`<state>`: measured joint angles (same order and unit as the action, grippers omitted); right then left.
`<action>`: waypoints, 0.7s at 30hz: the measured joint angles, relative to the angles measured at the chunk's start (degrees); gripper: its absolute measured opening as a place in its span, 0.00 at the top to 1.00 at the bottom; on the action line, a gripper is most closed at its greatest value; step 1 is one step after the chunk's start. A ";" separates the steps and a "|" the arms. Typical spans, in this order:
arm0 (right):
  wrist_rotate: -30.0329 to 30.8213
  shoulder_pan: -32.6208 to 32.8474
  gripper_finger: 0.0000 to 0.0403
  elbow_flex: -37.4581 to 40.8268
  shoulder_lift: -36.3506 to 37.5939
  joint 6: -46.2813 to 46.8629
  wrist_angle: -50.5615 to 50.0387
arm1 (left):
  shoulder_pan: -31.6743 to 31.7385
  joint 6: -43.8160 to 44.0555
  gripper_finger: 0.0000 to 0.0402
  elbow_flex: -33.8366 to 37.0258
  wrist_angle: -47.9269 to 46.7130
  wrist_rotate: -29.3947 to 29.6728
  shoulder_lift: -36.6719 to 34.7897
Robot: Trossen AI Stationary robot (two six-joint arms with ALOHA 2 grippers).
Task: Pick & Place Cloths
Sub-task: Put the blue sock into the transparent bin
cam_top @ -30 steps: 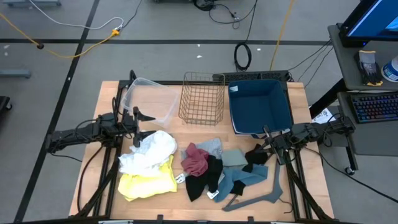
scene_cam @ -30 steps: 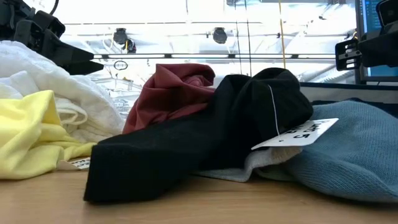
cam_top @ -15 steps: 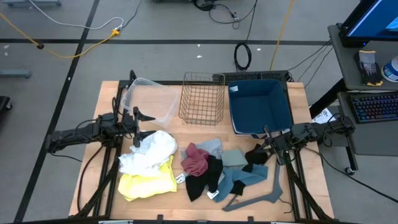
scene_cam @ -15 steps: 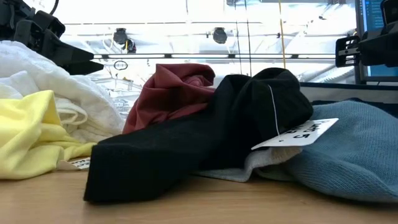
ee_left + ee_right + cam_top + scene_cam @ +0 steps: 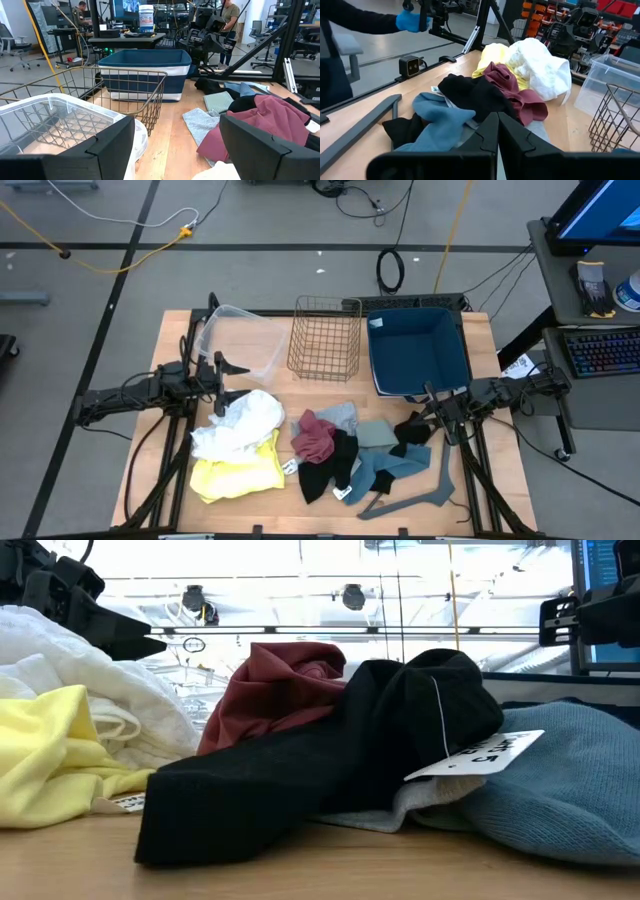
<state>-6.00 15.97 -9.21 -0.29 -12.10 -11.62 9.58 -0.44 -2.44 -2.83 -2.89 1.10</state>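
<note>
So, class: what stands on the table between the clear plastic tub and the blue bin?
The wire basket stands between the clear plastic tub and the blue bin, as the high view shows.

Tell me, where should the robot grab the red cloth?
Probably the bunched ridge on top of the maroon cloth, coming straight down. It humps highest there, while its lower edge lies tucked against the black cloth, so a top pinch likely lifts it alone.
</note>
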 joint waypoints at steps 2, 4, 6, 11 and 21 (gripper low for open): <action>0.00 0.00 1.00 -0.02 0.00 0.44 0.95 | 0.02 3.27 0.26 0.00 0.05 -0.38 0.00; -0.02 0.00 1.00 0.00 0.02 2.10 2.45 | 0.01 7.95 0.26 -0.06 1.01 -1.59 -0.06; -0.01 -0.02 1.00 0.00 0.00 3.48 4.38 | 0.00 10.23 0.26 -0.09 1.93 -2.25 -0.07; -0.02 0.00 1.00 0.00 0.02 3.87 9.12 | 0.00 16.47 0.26 0.00 5.90 -4.12 0.00; -0.02 0.00 1.00 0.00 0.02 3.90 13.92 | -0.33 26.45 0.26 0.00 6.02 -12.17 0.02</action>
<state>-6.02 15.97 -9.21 -0.27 -8.20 2.30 9.25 26.01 -2.44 3.19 -15.07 1.13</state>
